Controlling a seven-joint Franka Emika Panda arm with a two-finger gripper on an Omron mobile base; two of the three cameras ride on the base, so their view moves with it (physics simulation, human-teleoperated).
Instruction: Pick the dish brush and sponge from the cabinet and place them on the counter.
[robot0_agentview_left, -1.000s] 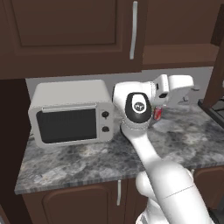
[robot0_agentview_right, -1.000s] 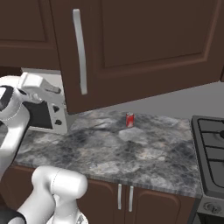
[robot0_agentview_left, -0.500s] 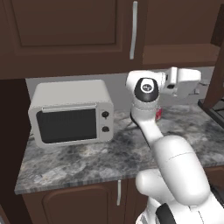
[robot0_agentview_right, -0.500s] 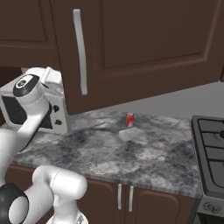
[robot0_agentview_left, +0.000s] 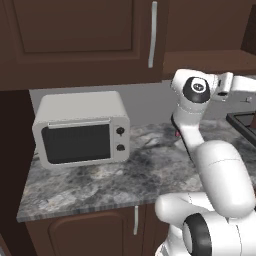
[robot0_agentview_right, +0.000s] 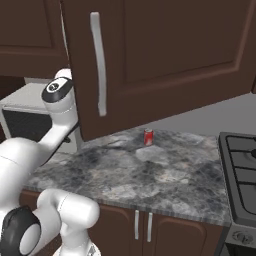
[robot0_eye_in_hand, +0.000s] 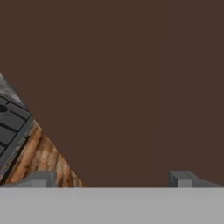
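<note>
The cabinet (robot0_agentview_left: 75, 40) hangs dark brown above the grey mottled counter (robot0_agentview_left: 110, 185). In the right base view one cabinet (robot0_agentview_right: 165, 50) door with a long silver handle (robot0_agentview_right: 97, 65) stands out over the counter (robot0_agentview_right: 150, 175) and hides my hand. My arm (robot0_agentview_left: 192, 92) reaches right at cabinet-bottom height, its hand at the frame's right edge. In the hand view my gripper (robot0_eye_in_hand: 113, 179) is open and empty, fingertips (robot0_eye_in_hand: 41, 178) wide apart, close to a flat brown cabinet surface (robot0_eye_in_hand: 131, 78). The dish brush and sponge are out of view.
A white microwave (robot0_agentview_left: 80, 130) stands on the counter at the left. A small red can (robot0_agentview_right: 148, 136) sits near the back wall. A black stove (robot0_agentview_right: 240, 160) adjoins the counter on the right, also seen as stove (robot0_eye_in_hand: 11, 122) beside wooden floor (robot0_eye_in_hand: 39, 157).
My arm has swung to the right: the hand went from in front of the microwave to the right edge of the left view and behind the door in the right view. The jaws stayed open.
</note>
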